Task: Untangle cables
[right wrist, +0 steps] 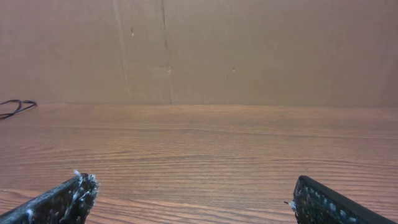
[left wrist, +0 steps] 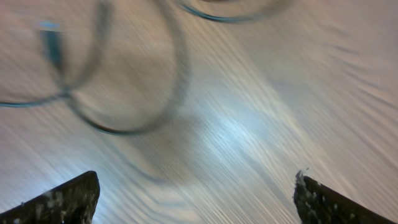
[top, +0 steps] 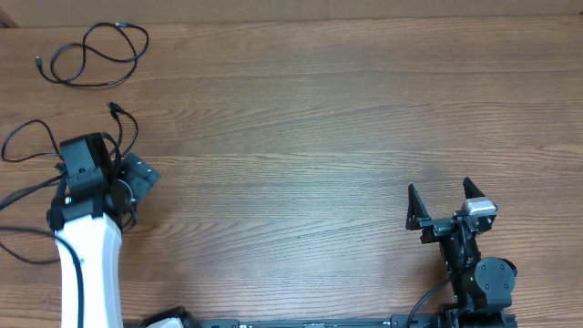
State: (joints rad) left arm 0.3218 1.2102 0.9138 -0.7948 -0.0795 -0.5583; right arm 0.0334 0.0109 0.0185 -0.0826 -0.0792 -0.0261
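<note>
Beyond the left gripper point(top: 87, 150), toward the far-left corner of the wooden table point(top: 319, 109), one cable point(top: 98, 53) lies by itself in a loose double loop, well apart from everything else. I judge that part of the untangling done. What is left sits right around the left gripper. Thin black cables point(top: 27, 135) arc out to its left, a plug end point(top: 113, 107) shows just past it, and strands run under the arm (how many cords, and whether they are knotted, I cannot tell from above). The left wrist view is blurred, yet it shows loops crossing one another on the wood below the gripper, which suggests a tangle. Its jaws stand wide apart with nothing between them. The right gripper point(top: 439, 193), well off to the right of the left one, is likewise spread wide and empty. The cords look thin, limp and prone to curl.
</note>
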